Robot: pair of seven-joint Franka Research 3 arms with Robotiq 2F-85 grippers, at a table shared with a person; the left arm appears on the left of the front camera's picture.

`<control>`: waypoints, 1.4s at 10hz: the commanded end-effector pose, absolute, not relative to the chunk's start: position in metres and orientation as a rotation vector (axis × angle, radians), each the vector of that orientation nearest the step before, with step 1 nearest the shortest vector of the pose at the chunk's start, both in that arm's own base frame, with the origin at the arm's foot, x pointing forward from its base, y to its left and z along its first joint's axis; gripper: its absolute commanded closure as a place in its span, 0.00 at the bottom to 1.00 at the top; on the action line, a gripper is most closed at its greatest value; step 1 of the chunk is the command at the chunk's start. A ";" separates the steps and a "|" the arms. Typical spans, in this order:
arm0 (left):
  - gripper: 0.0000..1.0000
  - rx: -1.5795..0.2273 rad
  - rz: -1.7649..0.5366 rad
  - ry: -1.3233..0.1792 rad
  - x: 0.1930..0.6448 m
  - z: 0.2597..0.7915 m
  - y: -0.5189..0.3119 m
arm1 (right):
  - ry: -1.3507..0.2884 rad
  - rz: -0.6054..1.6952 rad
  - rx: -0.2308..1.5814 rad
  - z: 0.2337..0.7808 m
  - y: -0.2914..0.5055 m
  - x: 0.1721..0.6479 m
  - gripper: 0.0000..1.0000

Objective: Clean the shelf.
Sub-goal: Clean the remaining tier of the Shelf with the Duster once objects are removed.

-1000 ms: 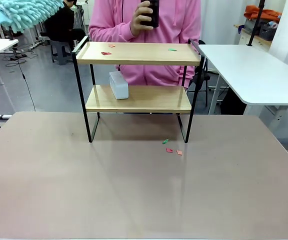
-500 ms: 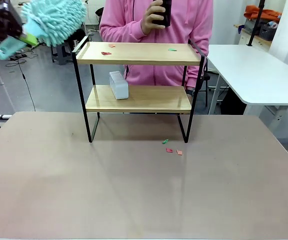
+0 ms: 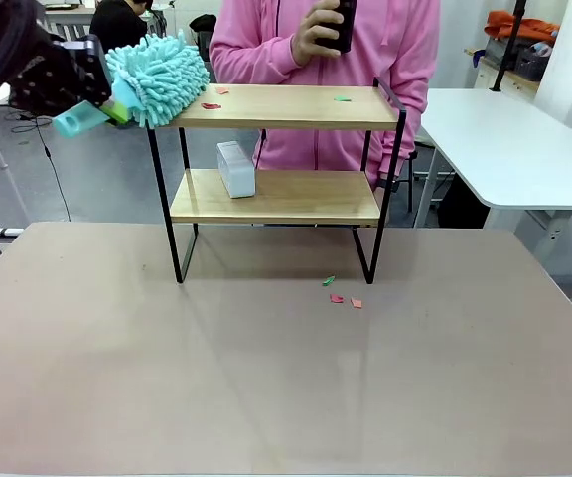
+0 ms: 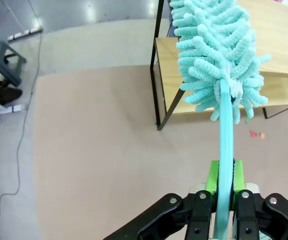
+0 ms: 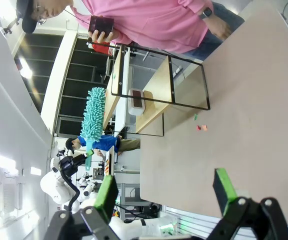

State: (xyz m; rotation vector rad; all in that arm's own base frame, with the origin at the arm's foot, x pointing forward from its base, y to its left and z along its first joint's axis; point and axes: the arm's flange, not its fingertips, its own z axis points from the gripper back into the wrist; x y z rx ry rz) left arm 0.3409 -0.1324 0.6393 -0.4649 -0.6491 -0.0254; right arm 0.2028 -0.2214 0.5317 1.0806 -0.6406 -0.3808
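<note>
Brown table, shelf at its far middle, person behind. We see the left gripper clamped on the teal duster handle, head at the top board's left end, likely to sweep the paper scraps off. Right gripper spread, empty.

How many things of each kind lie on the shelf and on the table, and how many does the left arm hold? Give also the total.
Scraps on the top board of the shelf: 3
Scraps on the table: 3
White box on the lower board: 1
Turquoise duster in the left gripper: 1
Total: 8
</note>
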 end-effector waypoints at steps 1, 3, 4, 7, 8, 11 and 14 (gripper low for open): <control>0.88 -0.431 -0.006 -0.665 0.349 0.648 -0.148 | -0.667 -0.358 1.087 0.532 -0.221 0.205 0.00; 0.88 -0.425 -0.032 -0.643 0.359 0.646 -0.165 | -0.667 -0.358 1.087 0.532 -0.221 0.205 0.00; 0.88 -0.421 -0.049 -0.641 0.363 0.646 -0.173 | -0.667 -0.358 1.087 0.532 -0.221 0.205 0.00; 0.88 -0.469 -0.124 -0.627 0.369 0.643 -0.195 | -0.667 -0.358 1.087 0.532 -0.221 0.205 0.00; 0.88 -0.494 -0.150 -0.618 0.372 0.644 -0.203 | -0.667 -0.358 1.087 0.532 -0.221 0.205 0.00; 0.88 -0.512 -0.204 -0.598 0.381 0.639 -0.233 | -0.667 -0.358 1.087 0.532 -0.221 0.205 0.00; 0.88 -0.530 -0.246 -0.579 0.393 0.639 -0.264 | -0.667 -0.358 1.087 0.532 -0.221 0.205 0.00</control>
